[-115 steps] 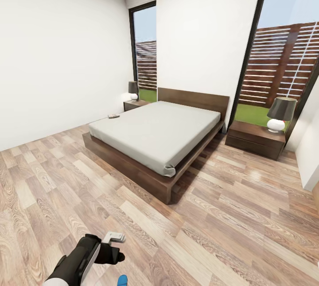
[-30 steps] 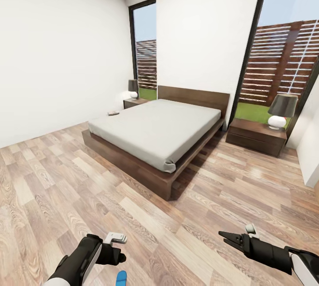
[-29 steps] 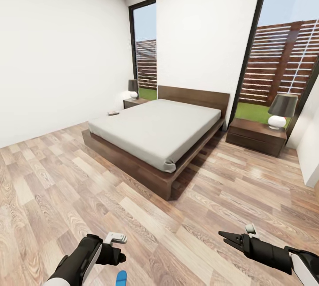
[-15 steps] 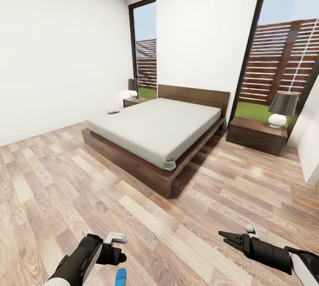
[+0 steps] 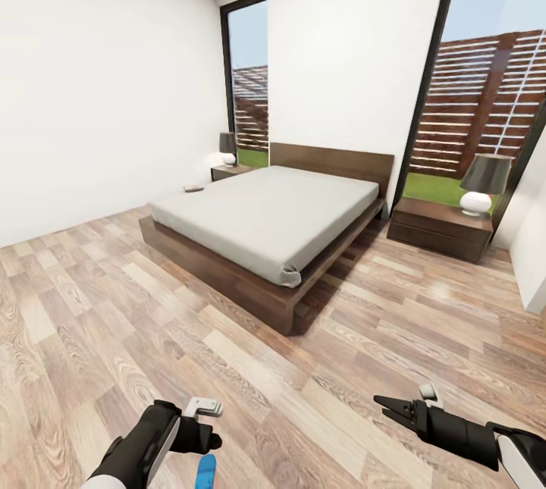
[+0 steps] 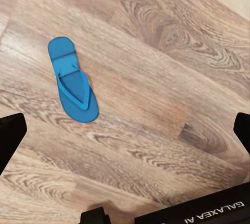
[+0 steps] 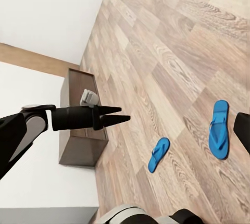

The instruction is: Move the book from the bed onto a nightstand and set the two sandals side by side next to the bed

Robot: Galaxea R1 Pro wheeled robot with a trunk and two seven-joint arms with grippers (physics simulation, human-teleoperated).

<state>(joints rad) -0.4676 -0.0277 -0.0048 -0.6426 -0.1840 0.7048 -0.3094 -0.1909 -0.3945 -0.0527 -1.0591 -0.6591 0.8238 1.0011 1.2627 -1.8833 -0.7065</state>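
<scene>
White walls and plank floor ahead, the bed centre frame with the book a small dark shape at its upper-left corner, nightstand at right. Left gripper hovers bottom left, fingers spread wide over one blue sandal flat on the planks. Right gripper sits bottom right, fingers spread wide open; its wrist camera catches both sandals lying apart on the floor
</scene>
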